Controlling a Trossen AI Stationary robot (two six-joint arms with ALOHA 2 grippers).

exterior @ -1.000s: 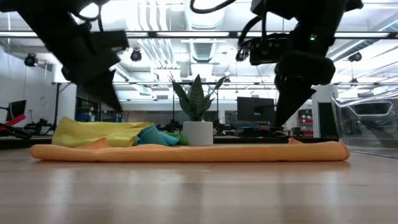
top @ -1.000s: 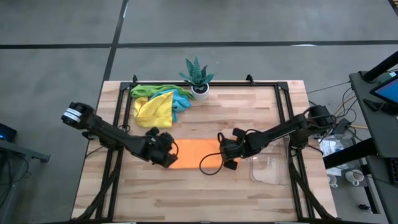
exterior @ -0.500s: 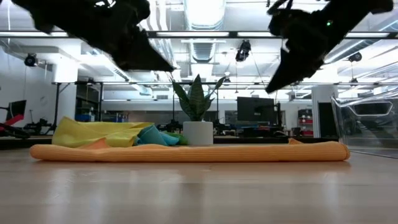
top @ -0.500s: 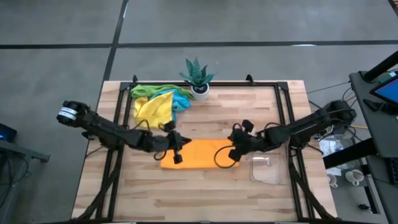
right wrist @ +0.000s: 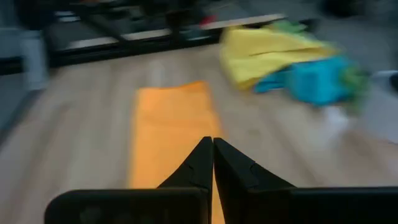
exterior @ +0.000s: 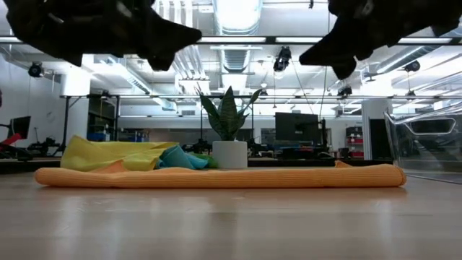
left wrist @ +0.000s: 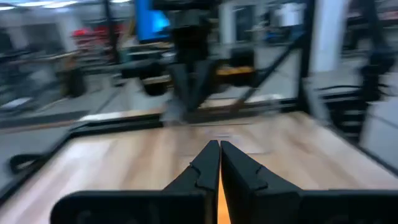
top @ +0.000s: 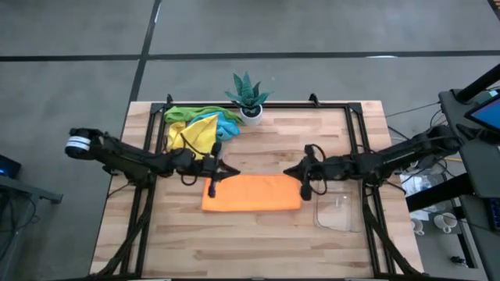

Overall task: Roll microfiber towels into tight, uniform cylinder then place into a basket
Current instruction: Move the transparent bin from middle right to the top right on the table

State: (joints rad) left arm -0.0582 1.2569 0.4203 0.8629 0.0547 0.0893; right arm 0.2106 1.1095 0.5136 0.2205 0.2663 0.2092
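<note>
Overhead, I saw the orange towel (top: 251, 193) lying flat as a folded strip just below the middle of the frame, with the left gripper (top: 216, 168) lifted off near its upper-left corner and the right gripper (top: 303, 170) off its upper-right corner. Both sets of fingers were pressed together and gripped nothing. The other microfiber towels (top: 199, 127) sat heaped toward the upper left beside the potted plant (top: 249, 94), and the basket (top: 339, 213) stood vacant at lower right, just past the strip's right end.

From table height, the orange towel (exterior: 216, 176) ran as a low band across the middle of the frame, unrolled, both arms hanging dark at the top edge, clear of it.

Through the left wrist camera, the shut fingers (left wrist: 205, 171) met at bottom centre over a sliver of orange.

Through the right wrist camera, the closed fingertips (right wrist: 200, 160) pointed along the orange towel (right wrist: 174, 130), the yellow and blue cloths (right wrist: 289, 59) at upper right.

I judged the folding done and the rolling not yet begun. Next I would need to bring the right gripper to the basket and shift it, while the left gripper stays put and the towel lies flat.
</note>
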